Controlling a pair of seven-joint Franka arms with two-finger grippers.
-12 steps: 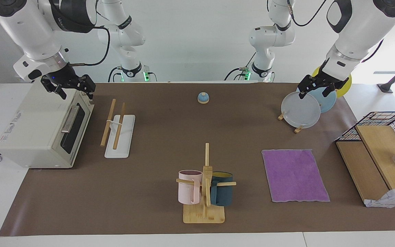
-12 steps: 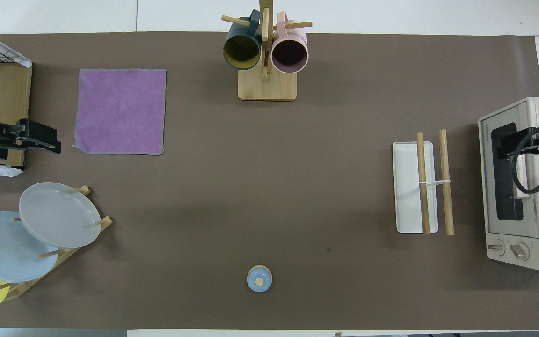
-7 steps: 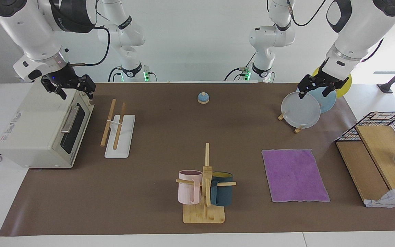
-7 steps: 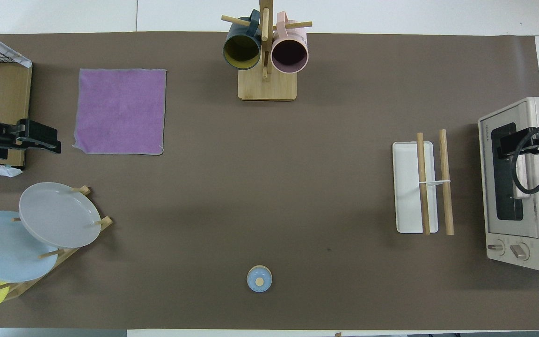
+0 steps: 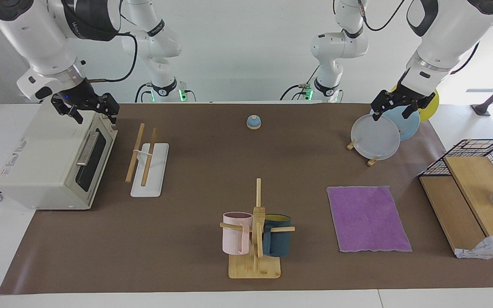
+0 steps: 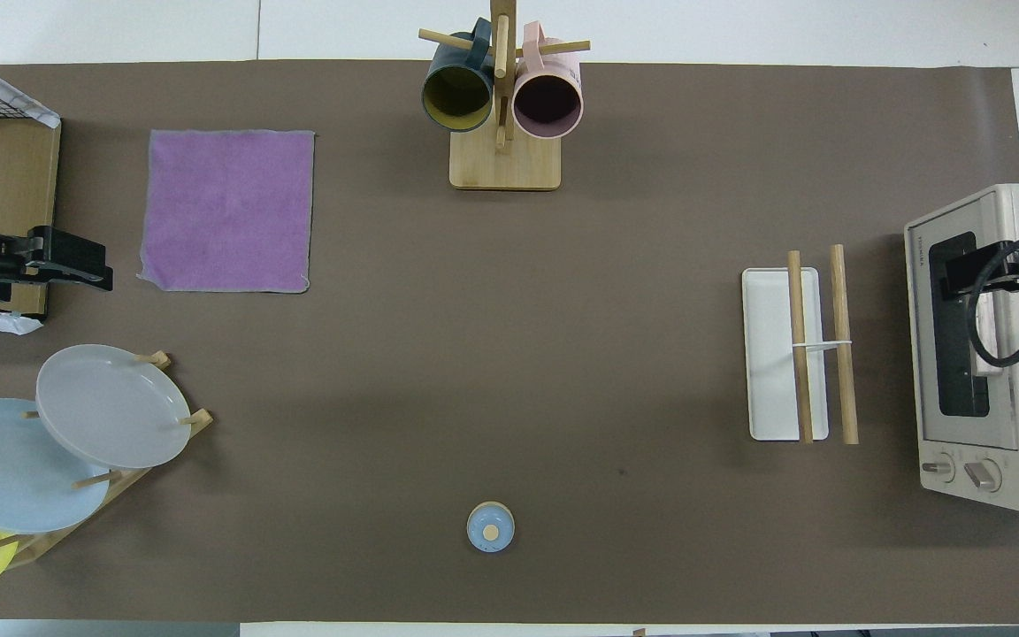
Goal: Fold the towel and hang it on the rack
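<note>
The purple towel (image 5: 367, 218) lies flat and unfolded on the brown mat toward the left arm's end of the table; it also shows in the overhead view (image 6: 226, 211). The rack (image 5: 150, 171), a white base with two wooden rods, stands toward the right arm's end, beside the toaster oven; it also shows in the overhead view (image 6: 770, 354). My left gripper (image 5: 392, 114) is open and empty, in the air by the plate stand, apart from the towel; the overhead view shows it too (image 6: 94, 270). My right gripper (image 5: 90, 112) is open and empty over the toaster oven, also seen from overhead (image 6: 956, 283).
A white toaster oven (image 5: 49, 162) stands at the right arm's end. A bamboo mug stand (image 5: 255, 239) with pink and teal mugs stands between rack and towel, farther from the robots. A plate stand (image 5: 375, 137), a wooden crate (image 5: 464, 196) and a small blue bell (image 5: 253, 122) are also there.
My left gripper has risen slightly above the plate stand. The right arm, the towel and the rack have not moved.
</note>
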